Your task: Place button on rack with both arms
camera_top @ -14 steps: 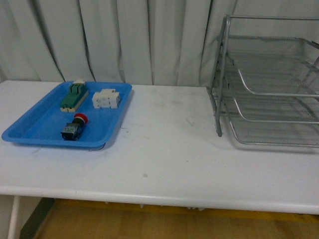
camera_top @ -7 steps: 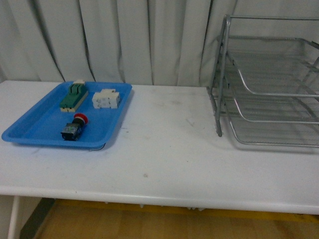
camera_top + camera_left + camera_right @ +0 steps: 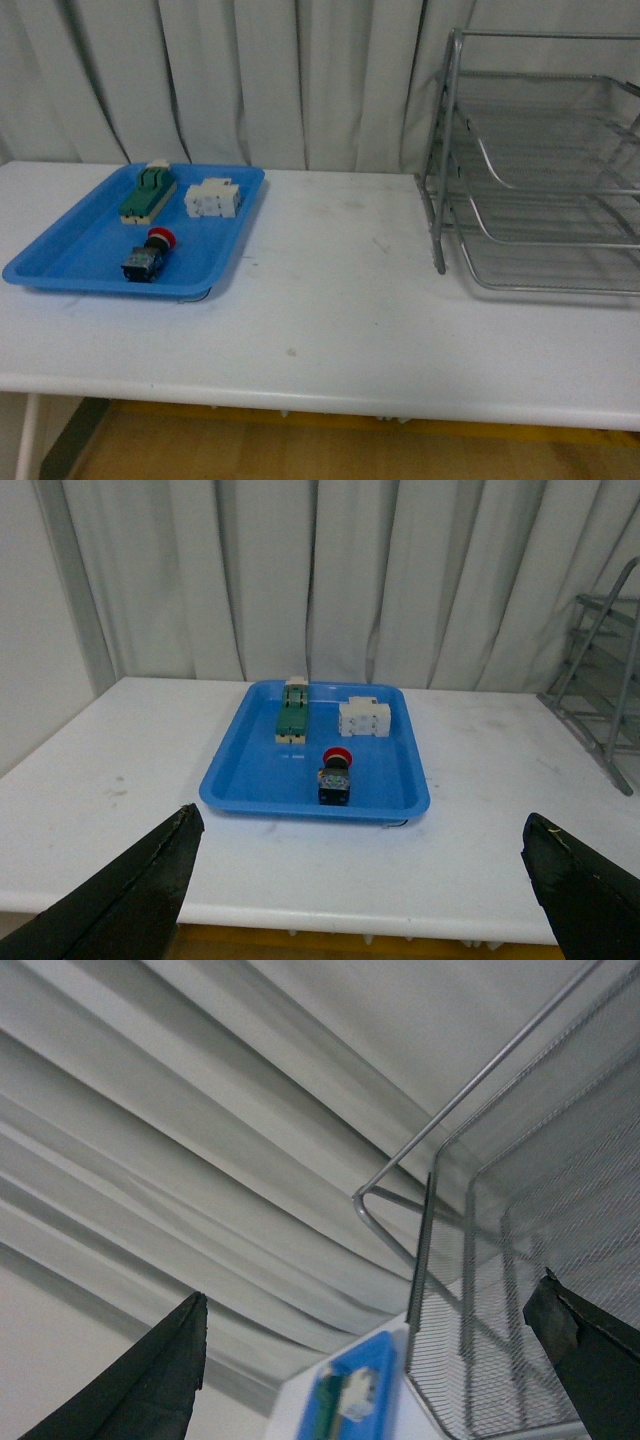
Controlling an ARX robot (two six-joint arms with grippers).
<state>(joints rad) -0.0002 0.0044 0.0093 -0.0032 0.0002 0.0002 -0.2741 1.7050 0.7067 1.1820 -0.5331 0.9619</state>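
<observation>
Button [image 3: 150, 253]: lying in blue tray [image 3: 60, 262], left side of worktop [image 3: 330, 310], in front of green-beige block [image 3: 148, 194] and white blocky part [image 3: 213, 198]. Wire rack [image 3: 540, 160]: right side, well apart. Left gripper [image 3: 360, 820]: spread wide, holding nothing. Right gripper [image 3: 372, 1290]: spread wide, holding nothing, near rack.

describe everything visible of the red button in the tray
The button is small, with a round red mushroom cap on a blocky black and blue body, seemingly plastic. It lies on its side on the floor of the blue tray, near its front edge, cap toward the curtain, touching nothing else.
</observation>
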